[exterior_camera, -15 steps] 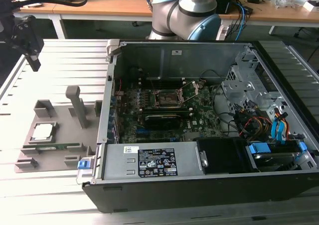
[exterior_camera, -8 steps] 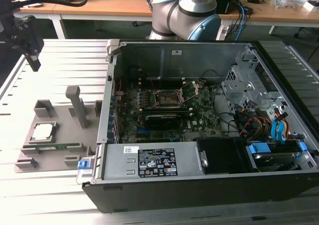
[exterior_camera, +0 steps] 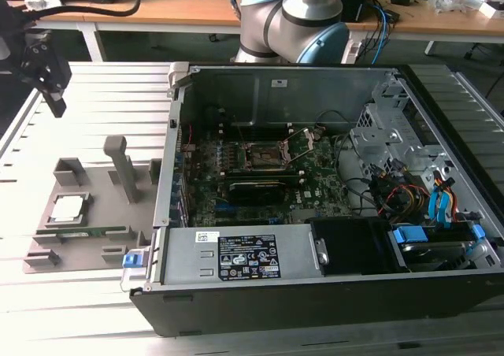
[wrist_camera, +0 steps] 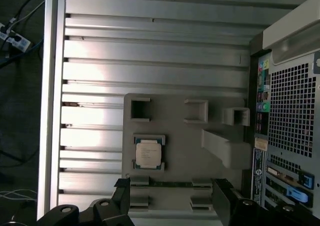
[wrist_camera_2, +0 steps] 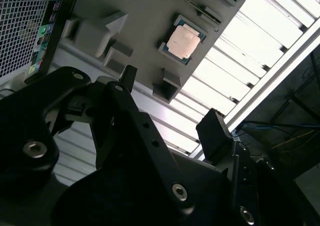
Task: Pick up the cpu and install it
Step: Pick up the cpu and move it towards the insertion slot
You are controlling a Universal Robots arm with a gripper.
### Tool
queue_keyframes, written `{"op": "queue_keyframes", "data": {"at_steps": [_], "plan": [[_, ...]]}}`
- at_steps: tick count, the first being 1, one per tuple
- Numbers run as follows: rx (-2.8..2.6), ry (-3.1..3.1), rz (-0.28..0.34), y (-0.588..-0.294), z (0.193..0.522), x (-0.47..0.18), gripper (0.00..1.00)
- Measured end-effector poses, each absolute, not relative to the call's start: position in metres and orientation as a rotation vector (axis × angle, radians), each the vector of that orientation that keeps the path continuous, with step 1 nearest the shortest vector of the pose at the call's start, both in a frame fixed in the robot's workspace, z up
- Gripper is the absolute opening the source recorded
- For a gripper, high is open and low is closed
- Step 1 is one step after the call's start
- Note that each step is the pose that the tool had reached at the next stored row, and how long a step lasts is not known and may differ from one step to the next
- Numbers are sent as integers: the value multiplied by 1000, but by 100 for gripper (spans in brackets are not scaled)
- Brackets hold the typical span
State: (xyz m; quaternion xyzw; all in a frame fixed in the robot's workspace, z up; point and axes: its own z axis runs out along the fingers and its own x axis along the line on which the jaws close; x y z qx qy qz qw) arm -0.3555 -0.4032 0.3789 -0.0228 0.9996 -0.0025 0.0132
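First wrist view, cpu [wrist_camera: 148, 153] on tray [wrist_camera: 175, 136], tool [wrist_camera: 171, 186] spread, apart

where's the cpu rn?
The cpu sits at the exterior view's left, on the grey fixture tray beside the open PC case, memory stick alongside it.

Silver cpu [wrist_camera: 148, 153], thin green edge
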Motion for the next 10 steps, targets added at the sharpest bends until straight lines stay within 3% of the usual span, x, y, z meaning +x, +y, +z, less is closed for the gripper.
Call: {"op": "queue_keyframes", "data": {"at_steps": [10], "plan": [[-71, 3114, -8, -403, 367, -356, 76]]}}
